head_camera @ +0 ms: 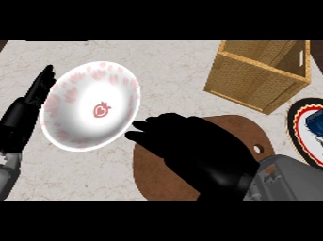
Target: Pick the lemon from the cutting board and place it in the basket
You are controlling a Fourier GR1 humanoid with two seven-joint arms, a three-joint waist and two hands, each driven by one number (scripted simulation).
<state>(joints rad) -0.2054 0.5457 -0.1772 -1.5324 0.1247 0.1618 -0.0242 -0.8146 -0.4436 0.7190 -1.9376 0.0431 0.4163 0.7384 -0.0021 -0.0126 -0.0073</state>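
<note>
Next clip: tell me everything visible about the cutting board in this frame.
The cutting board is a brown, wood-looking slab with rounded corners and a small round hanging hole near its right edge. It lies flat on the pale marbled counter, in front of the woven basket and between the white bowl and a dark-rimmed plate at the right edge. The right hand stretches across it, fingers stretched out to the left, hiding most of its surface. No lemon can be seen on the board; the hand may be covering it.

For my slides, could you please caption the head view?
Right hand stretched over the cutting board, lemon hidden; basket beyond, left hand holding a bowl.
</note>
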